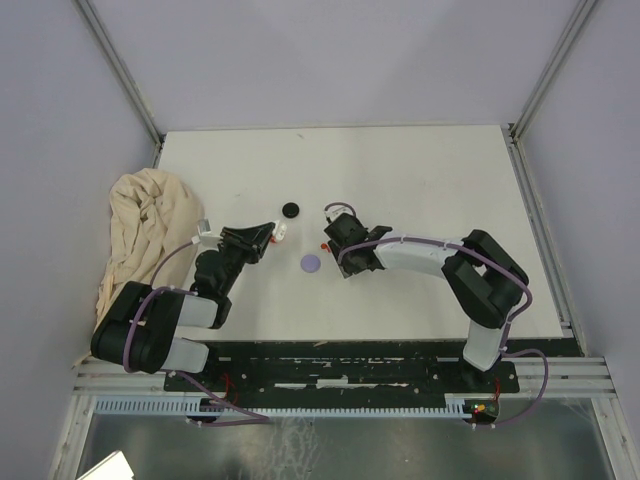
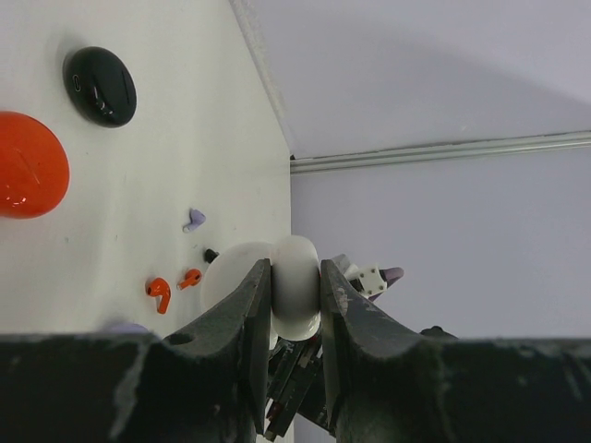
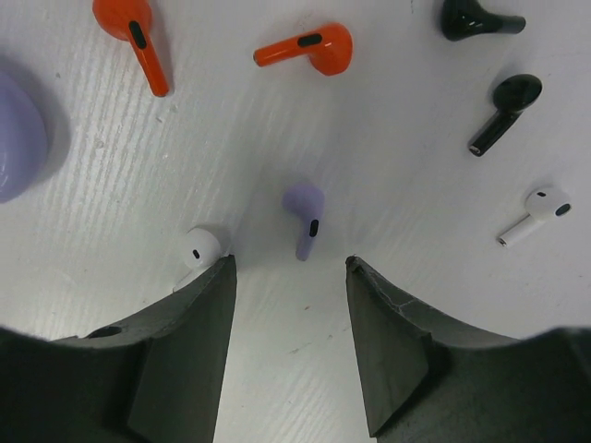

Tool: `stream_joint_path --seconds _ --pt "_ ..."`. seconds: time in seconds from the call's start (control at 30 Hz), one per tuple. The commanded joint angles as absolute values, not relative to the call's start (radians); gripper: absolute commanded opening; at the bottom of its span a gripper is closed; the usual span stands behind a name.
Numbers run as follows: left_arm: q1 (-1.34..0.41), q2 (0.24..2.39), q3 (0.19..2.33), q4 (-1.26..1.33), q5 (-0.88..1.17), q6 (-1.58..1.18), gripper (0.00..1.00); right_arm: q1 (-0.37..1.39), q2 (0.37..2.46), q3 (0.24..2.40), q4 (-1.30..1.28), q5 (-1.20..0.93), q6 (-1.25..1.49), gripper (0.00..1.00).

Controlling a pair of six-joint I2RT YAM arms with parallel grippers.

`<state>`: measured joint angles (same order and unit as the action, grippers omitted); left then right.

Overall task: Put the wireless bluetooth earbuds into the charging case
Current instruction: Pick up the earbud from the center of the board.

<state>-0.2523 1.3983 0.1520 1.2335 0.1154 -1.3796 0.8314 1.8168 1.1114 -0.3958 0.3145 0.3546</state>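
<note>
Right gripper hangs low over the scattered earbuds with its jaws spread and nothing in them. The lilac earbud lies flat on the surface, right in the gap between them. Left gripper has its jaws pinching the white charging case, which looks raised off the surface.

If lilac is the pick, I'd come straight down and close across the bulb, not the thin stem, since the stem would probably twist out. Watch the white earbud though. It's just beside one finger and looks easy to knock or trap by accident. Honestly a white bud seems the better match for a white case, and the other white earbud lies off to the side, apart from its neighbours.

Hard to make out:
- Can't tell if the case lid is open. The left wrist view shows two white rounded shapes but no sockets.
- The nearer white earbud's stem is hidden behind the finger.
- One black earbud is cut off at the top edge.
</note>
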Motion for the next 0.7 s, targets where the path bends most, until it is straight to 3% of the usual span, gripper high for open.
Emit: stream_joint_path --seconds 0.0,0.4,0.67 --pt "-0.241 1.401 0.140 1.304 0.132 -1.385 0.03 0.836 1.833 1.172 -0.376 0.317 0.348 0.59" --pt "-0.225 1.391 0.129 1.307 0.141 -1.387 0.03 0.836 1.782 1.201 -0.393 0.339 0.333 0.59" --pt "-0.223 1.390 0.127 1.307 0.142 -1.388 0.03 0.838 1.722 1.188 -0.380 0.223 0.315 0.56"
